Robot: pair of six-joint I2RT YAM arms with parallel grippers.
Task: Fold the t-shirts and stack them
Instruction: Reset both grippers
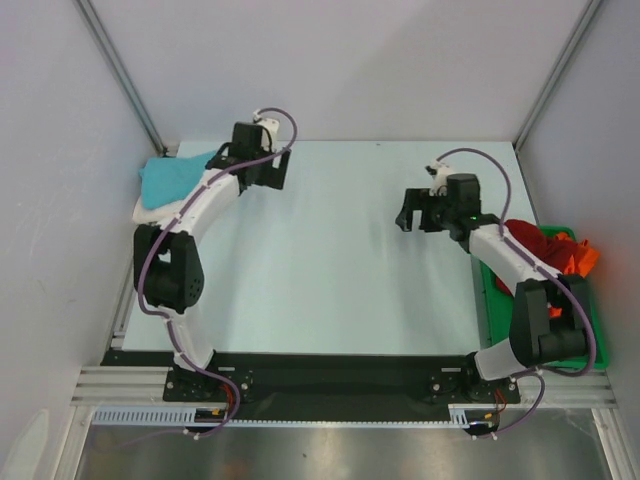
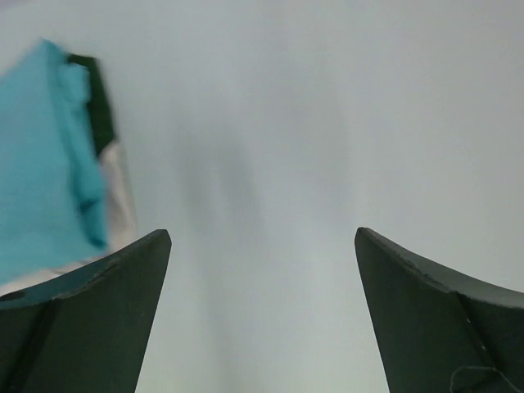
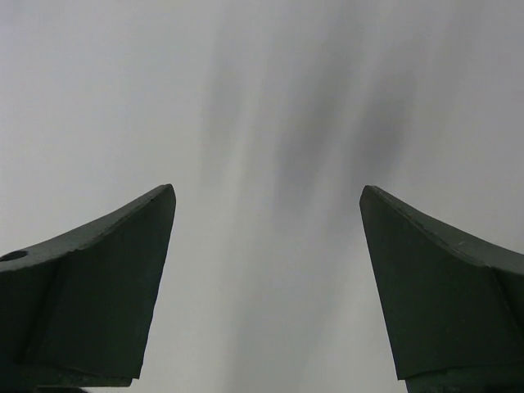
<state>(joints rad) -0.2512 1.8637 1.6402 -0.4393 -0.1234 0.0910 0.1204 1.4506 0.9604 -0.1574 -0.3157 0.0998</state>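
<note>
The left gripper (image 2: 262, 232) is seen with its two dark fingers (image 2: 98, 327) spread wide at the lower corners, and only the pale table (image 2: 286, 123) is framed between them. At the upper left, a turquoise t-shirt (image 2: 41, 164) is shown, blurred, lying over a white t-shirt (image 2: 123, 196). A strip of a dark green t-shirt (image 2: 100, 106) is exposed at their far edge.

Five t-shirts: turquoise (image 1: 175, 180), white (image 1: 150, 212), dark green (image 2: 102, 110), red (image 1: 530, 240), orange (image 1: 584, 258); one green tray (image 1: 493, 292); two arms, left (image 1: 205, 200) and right (image 1: 510, 255).
</note>
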